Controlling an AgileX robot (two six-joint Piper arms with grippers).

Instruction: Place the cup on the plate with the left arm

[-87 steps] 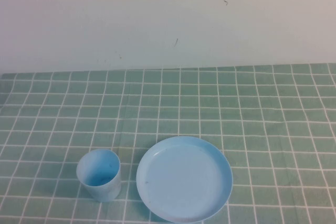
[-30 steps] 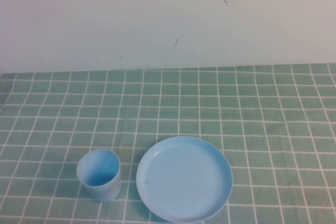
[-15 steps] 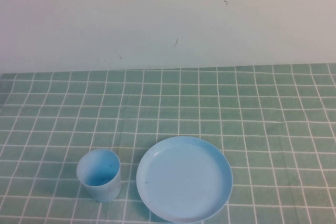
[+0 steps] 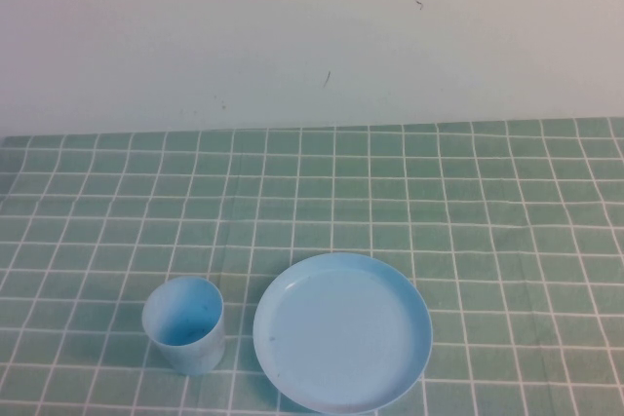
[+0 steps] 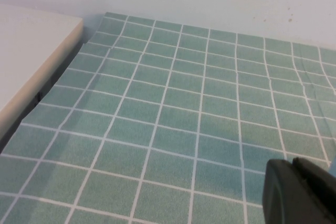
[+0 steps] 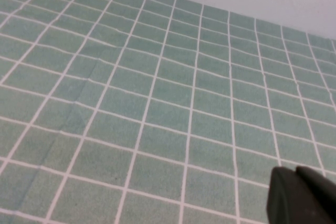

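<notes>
The light blue cup (image 4: pixel 183 323) stands upright on the green checked cloth at the front left. The light blue plate (image 4: pixel 342 331) lies just to its right, a small gap between them. Neither arm shows in the high view. My left gripper (image 5: pixel 296 188) shows only in the left wrist view, its dark fingers pressed together, empty, above bare cloth. A sliver of light blue shows at that view's edge beside it. My right gripper (image 6: pixel 296 195) shows only in the right wrist view, fingers together, empty, above bare cloth.
The green checked cloth (image 4: pixel 390 192) covers the table up to a white wall (image 4: pixel 292 36) at the back. In the left wrist view a pale board (image 5: pixel 26 56) borders the cloth's edge.
</notes>
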